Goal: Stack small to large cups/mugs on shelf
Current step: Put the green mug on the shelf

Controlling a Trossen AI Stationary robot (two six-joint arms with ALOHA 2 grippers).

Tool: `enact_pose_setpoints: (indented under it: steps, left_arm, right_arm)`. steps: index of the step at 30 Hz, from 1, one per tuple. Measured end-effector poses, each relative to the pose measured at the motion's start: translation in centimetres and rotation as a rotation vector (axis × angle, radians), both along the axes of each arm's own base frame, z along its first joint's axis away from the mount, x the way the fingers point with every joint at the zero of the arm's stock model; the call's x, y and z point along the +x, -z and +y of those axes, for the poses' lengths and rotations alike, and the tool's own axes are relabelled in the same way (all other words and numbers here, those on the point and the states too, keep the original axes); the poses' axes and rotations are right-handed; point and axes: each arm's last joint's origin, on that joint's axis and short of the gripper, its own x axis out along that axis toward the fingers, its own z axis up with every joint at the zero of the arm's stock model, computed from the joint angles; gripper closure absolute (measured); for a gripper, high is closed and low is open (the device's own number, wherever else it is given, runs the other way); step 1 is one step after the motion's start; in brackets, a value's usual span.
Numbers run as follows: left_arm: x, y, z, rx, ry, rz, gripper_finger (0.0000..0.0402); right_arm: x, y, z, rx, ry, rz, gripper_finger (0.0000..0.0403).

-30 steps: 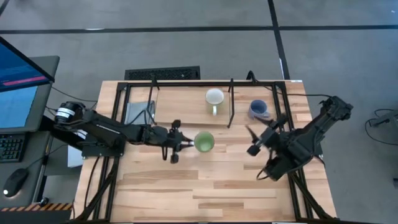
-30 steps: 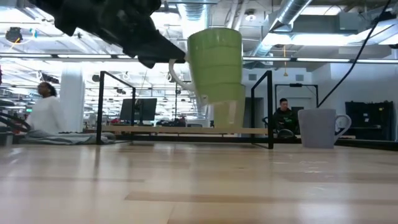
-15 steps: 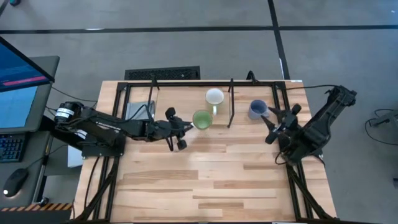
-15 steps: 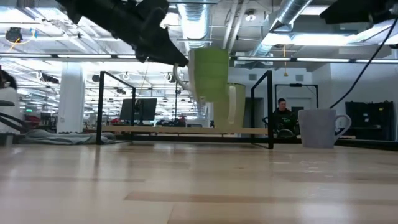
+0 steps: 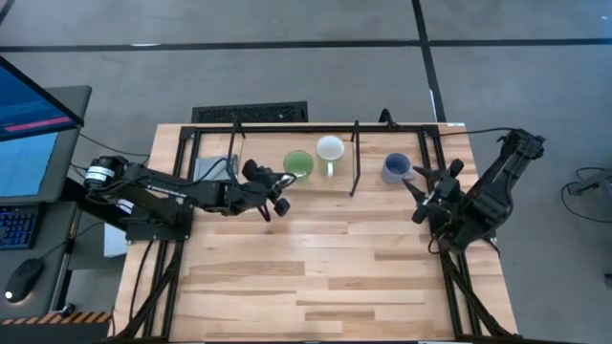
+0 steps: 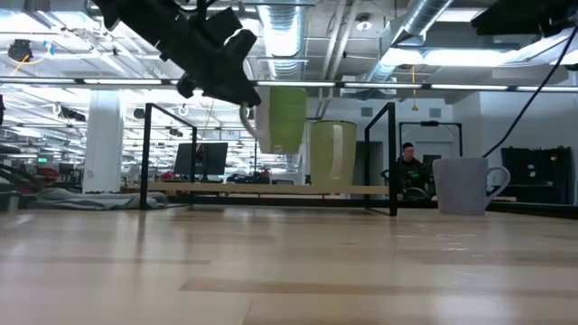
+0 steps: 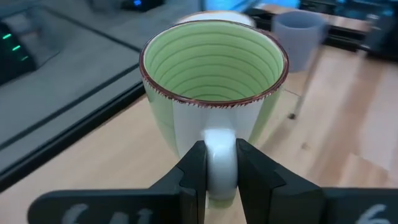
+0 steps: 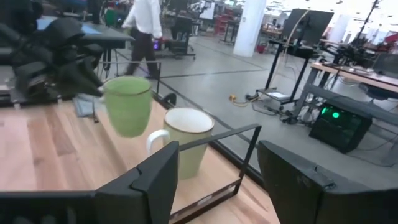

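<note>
The green mug [image 5: 298, 163] hangs in the air over the shelf [image 5: 306, 125], held by my left gripper [image 7: 219, 163], which is shut on it. It is just left of the white mug [image 5: 330, 149], which stands upright on the shelf board [image 6: 271, 190]. The blue-grey mug [image 5: 396, 168] stands at the shelf's right end. My right gripper [image 5: 421, 188] is open and empty beside the blue-grey mug, near the table's right edge; its wrist view shows the green mug [image 8: 127, 104] and the white mug [image 8: 185, 140]. My left gripper pinches the green mug's handle [image 7: 219, 146] between its two fingers, one finger on each side of the loop. The fingers reach in from the table's left, slanting a little downward. The mug [image 6: 287, 117] sits upright, mouth up, lifted clear of the shelf board.
Upright black rods [image 5: 354, 158] of the shelf frame stand between the white and blue-grey mugs. A grey cloth [image 5: 215, 170] lies at the shelf's left end. A monitor and keyboard sit off the table's left edge. People show in the room behind.
My left gripper has carried the green mug toward the table's far edge and slightly left, from over the bare table to over the shelf beside the white mug, rolling its wrist while the mug stays upright. My right gripper has drawn back toward the right edge, still open.
</note>
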Motion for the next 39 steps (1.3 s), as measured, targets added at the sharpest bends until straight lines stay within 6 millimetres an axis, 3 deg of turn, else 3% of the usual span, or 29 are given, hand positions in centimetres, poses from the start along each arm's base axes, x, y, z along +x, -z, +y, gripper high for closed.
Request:
enact_pose_setpoints:
  steps: [14,23,34,39]
  left_arm:
    - [0.2,0.8,0.3,-0.069,-0.201,-0.110,0.0353]
    - [2.6,4.0,0.4,-0.039,-0.280,-0.092,0.0353]
    - [6.6,4.3,1.6,-0.033,-0.371,-0.040,0.0353]
    - [7.4,4.4,1.7,-0.035,-0.428,-0.011,0.0353]
  right_arm:
    - [-0.4,0.1,0.8,0.013,-0.082,0.004,0.0163]
    - [-0.7,0.1,1.0,0.014,-0.120,0.022,0.0163]
    - [-0.9,0.2,1.2,0.025,-0.155,0.061,0.0163]
    - [-1.1,0.2,1.4,0.024,-0.178,0.074,0.0163]
